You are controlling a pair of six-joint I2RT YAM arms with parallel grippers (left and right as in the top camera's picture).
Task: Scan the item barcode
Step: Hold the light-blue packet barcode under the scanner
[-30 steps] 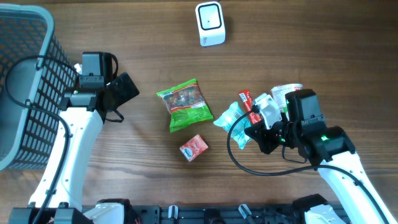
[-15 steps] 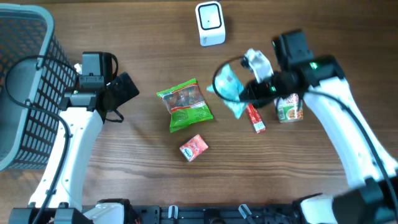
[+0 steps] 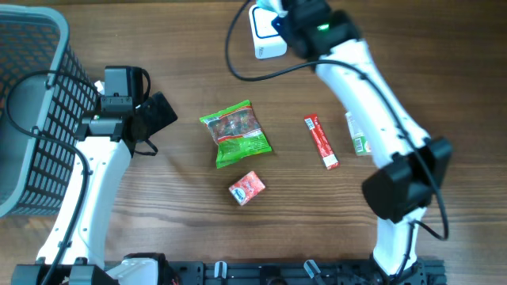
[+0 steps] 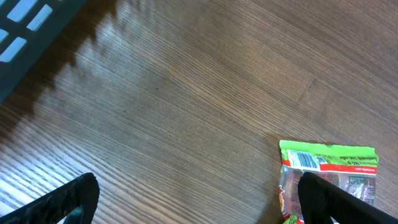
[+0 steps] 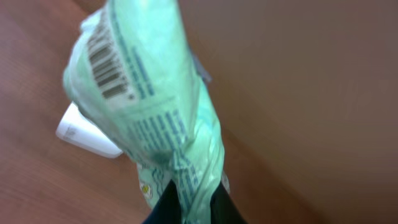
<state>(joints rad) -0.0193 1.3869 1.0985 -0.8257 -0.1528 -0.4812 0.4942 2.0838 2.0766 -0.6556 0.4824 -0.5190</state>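
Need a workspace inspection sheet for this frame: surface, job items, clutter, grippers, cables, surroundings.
Surface: wooden table, no spills seen.
Job's things: mint-green pouch held up, its barcode showing; white scanner at the far edge, partly under the right arm.
Clutter: green snack bag, small red packet, red stick packet, and a container half hidden by the right arm.
Grippers: left gripper jaws open, empty, beside the basket; right gripper shut on the pouch, at the scanner.
Cables: black cable loops off the right arm beside the scanner; left arm cable arcs over the basket.
Surroundings: mesh basket at the left edge; nothing else seen.
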